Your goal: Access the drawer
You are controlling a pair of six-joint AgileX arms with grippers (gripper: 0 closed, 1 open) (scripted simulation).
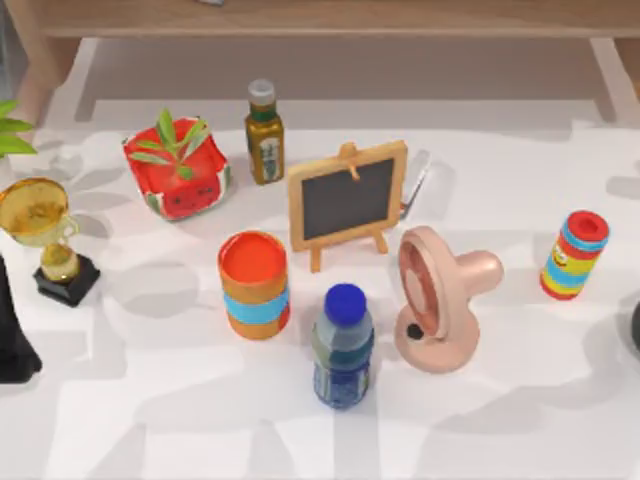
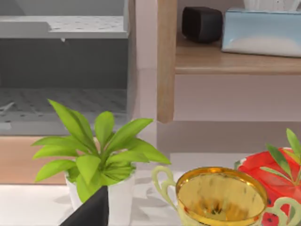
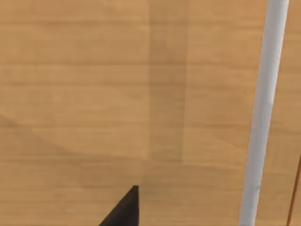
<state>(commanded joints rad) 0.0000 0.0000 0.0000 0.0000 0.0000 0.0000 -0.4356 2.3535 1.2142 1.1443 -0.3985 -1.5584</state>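
While nothing is gripped yet, this looks like the approach step, so the next move is lining a hand up on the handle and closing on it.

Top view: the white table is packed with clutter, like a mini chalkboard near centre, a pink fan at about 4 o'clock from it, a blue-capped bottle at 6, an orange can at 8, and a gold trophy way over at 9. A wooden shelf unit runs along the 12 o'clock edge. The left arm sits dark at the left edge, parked by the trophy.

Left wrist view: a potted plant, the trophy's cup and a wooden shelf beyond. One dark tip of the left hand pokes in; can't tell how far open it is.

Right wrist view: close up on a wood panel that I'd guess is the drawer front, with a white bar handle across it. A dark tip of the right hand sits near the panel, off to one side of the handle, not touching it. Can't tell its opening either.
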